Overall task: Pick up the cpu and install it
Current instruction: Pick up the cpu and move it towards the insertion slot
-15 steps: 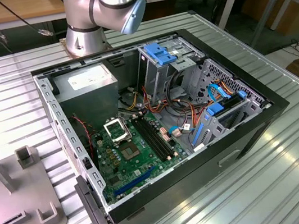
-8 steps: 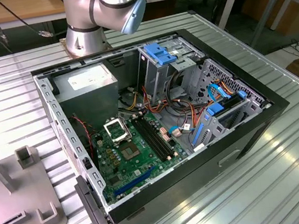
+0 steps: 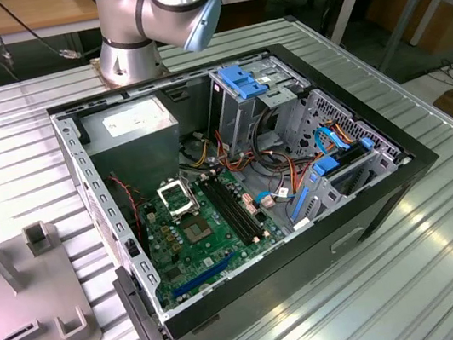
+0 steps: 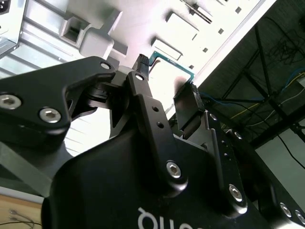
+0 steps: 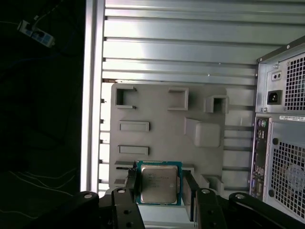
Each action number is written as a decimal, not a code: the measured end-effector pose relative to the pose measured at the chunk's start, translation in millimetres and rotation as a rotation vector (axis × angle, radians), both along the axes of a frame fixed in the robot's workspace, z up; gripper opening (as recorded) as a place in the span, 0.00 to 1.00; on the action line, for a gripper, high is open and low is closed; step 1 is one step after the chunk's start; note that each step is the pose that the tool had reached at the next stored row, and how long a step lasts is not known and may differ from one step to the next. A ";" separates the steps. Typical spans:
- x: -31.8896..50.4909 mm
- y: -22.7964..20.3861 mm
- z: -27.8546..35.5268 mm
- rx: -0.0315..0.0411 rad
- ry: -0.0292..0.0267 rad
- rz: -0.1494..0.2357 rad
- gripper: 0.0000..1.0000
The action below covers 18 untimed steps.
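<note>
1. In the exterior view, an open computer case sits on a ribbed metal table with its open side facing up. A green motherboard lies on the case floor and carries a black-and-silver socket frame. The robot arm rises from the table at the far side of the case. A grey fixture tray rests on the table just beside the case, on the exterior view's left.

2. In the first wrist view, the gripper has its two black fingers pressed against opposite edges of the cpu, clamping it between them. The chip's silver-grey metal top faces the camera, with a thin green border around it. The chip hangs well above the grey fixture tray, over one edge of it. The tray's recessed pockets and raised blocks spread out behind the chip. The ribbed table runs beneath the tray. The case's rear panel, with its vent grilles, stands just beside the tray.

3. In the second wrist view, the gripper is seen from close behind its black linkage. The cpu is caught between the fingertips, and its green edge shows beyond them. The glare-washed tray lies past the chip, apart from it.
</note>
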<state>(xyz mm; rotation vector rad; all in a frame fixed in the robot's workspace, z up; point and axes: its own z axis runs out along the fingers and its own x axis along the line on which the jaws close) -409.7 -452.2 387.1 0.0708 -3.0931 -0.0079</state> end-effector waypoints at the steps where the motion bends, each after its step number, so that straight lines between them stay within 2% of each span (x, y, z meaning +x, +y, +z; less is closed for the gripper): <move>1: 1.1 0.0 0.0 0.0000 0.0001 0.000 0.47; 9: 9.1 0.0 0.0 0.0000 0.0011 0.000 0.47; 18: 22.6 0.0 0.0 0.0000 0.0031 0.000 0.47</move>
